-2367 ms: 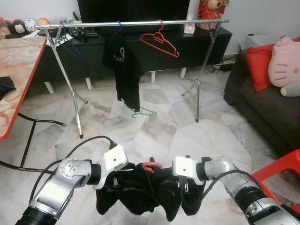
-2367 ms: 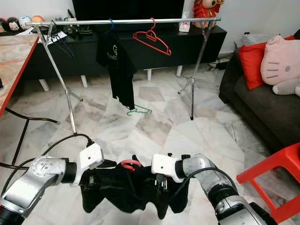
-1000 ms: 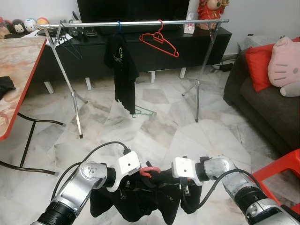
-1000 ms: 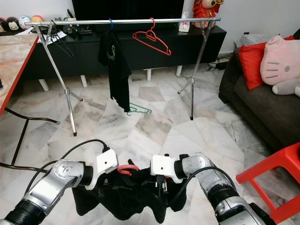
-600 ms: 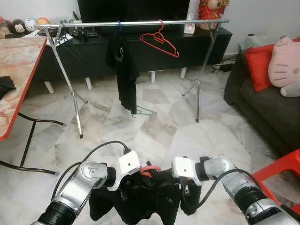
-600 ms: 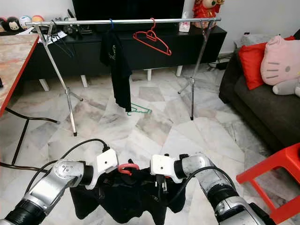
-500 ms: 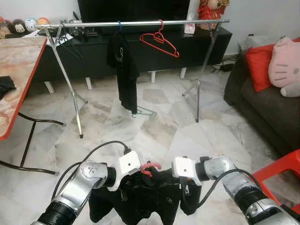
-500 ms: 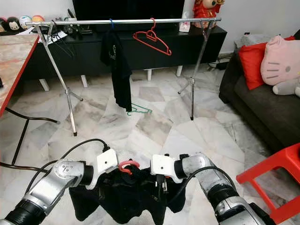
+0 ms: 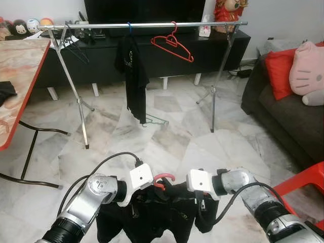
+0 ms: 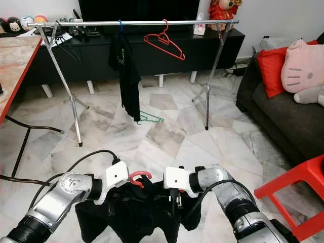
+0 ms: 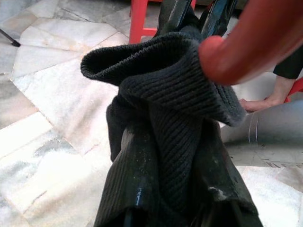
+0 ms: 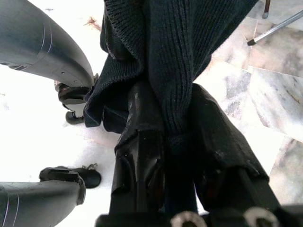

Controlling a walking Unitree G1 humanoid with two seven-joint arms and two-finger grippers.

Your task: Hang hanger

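Near, low in the scene: both pincers carry a black knit garment [image 9: 162,215] between them, above the marble floor [image 9: 167,136]. Left pincer [image 11: 165,208] clenched on a thick ribbed fold of the knit; right pincer [image 12: 175,156] clenched on another ribbed fold, cloth pinched between its two black fingers. A red hanger hook [image 9: 163,179], smooth and curved, sticks up out of the garment between the two white wrist housings; rest of the hanger is hidden in the cloth. Garment sags in soft lobes below the arms. Far: a thin silver clothes rail [image 9: 147,24] on splayed tripod legs spans the room. On it, a black T-shirt [image 9: 132,71] on a blue hook at middle-left, an empty red hanger [image 9: 173,44] hung tilted at the middle, a dark hanger [image 9: 76,48] near the left end. A green hanger [image 9: 154,120] lies flat on the floor under the T-shirt. Left: red-edged tabletop [image 9: 17,81]. Right: dark sofa [image 9: 283,121] with red cushion [image 9: 279,67] and pink plush [image 9: 309,71].
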